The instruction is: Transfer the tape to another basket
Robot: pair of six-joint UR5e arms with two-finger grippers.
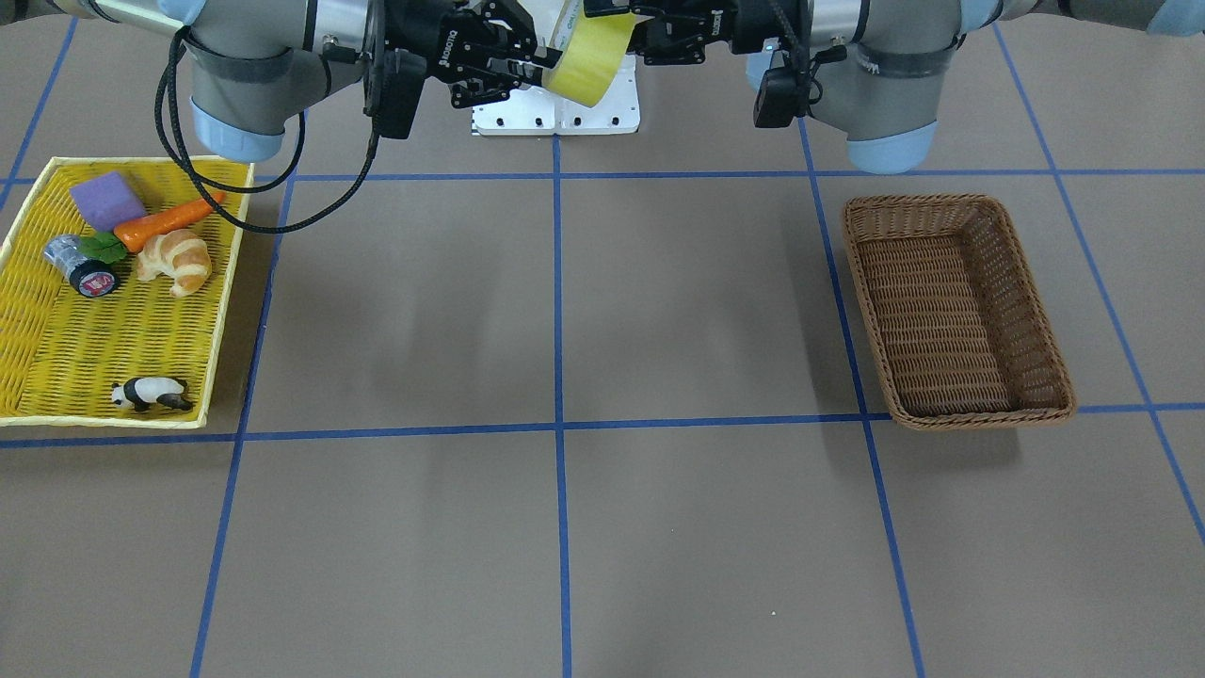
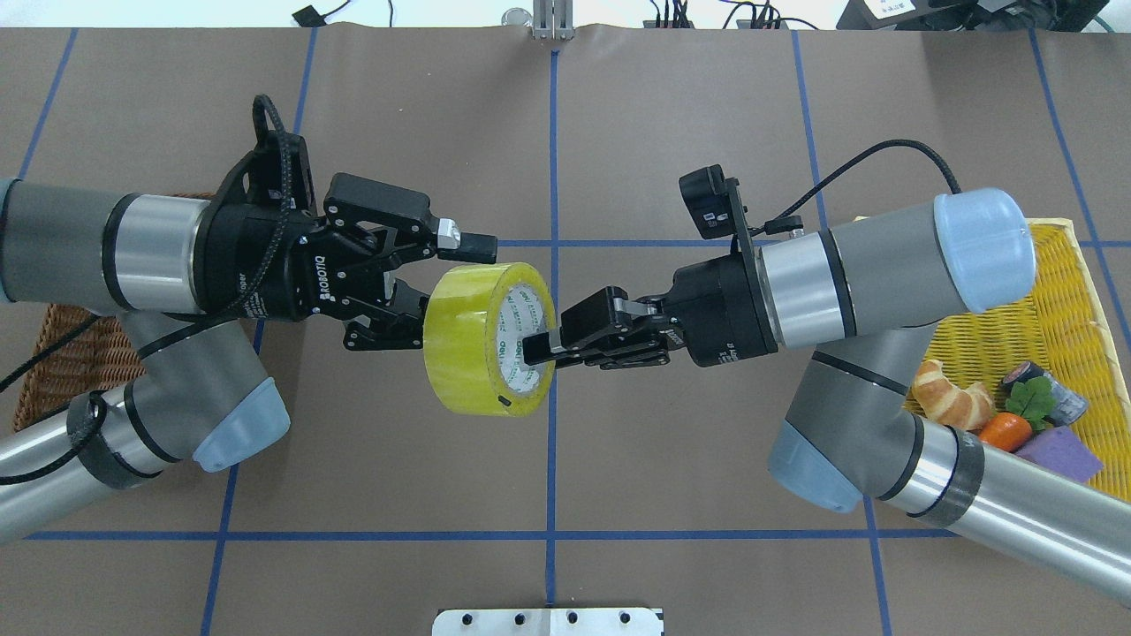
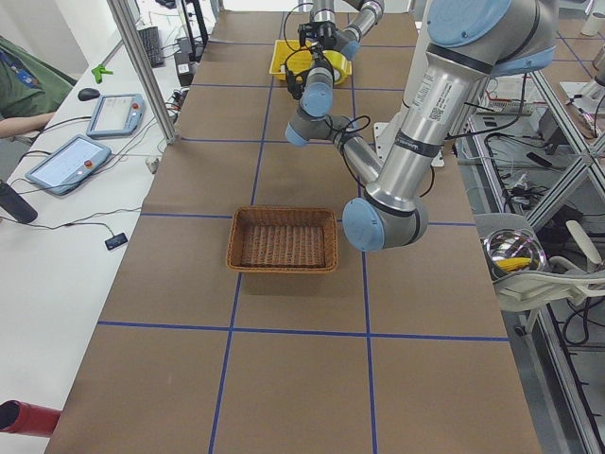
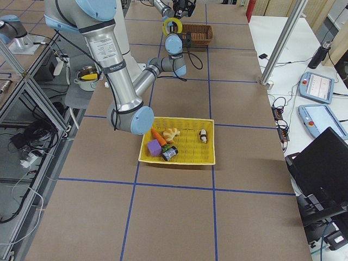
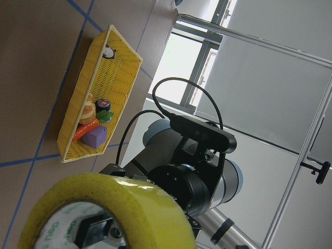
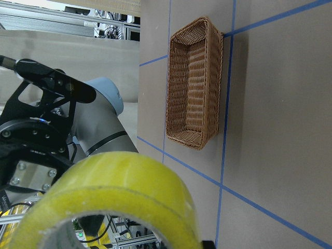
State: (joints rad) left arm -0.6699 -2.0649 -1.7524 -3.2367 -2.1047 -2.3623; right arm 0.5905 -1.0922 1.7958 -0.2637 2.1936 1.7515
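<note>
Overhead view: tape (image 2: 477,340) hangs mid-air over table centre. The right gripper (image 2: 541,346) pinches its wall, one finger inside the core. Left gripper (image 2: 449,290) is spread wide beside it. Likely a handover, since the basket (image 1: 913,200) sits on the left arm's side.

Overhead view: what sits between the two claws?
The tape, mid-air: right claw grips its ring wall, left claw open on its other side. Overhead view shows it.

tape (image 2: 464,340): glossy translucent yellow film, matt pale core with green print. basket (image 1: 955,311): matt brown wicker, rough weave. tray (image 1: 56,348): bright yellow weave, slight sheen. worktop (image 1: 697,311): matt brown, paper-like. arms (image 2: 800,291): brushed metal tubes, matt grey joints, pale-blue plastic caps. fingers (image 2: 466,246): matt black.
</note>
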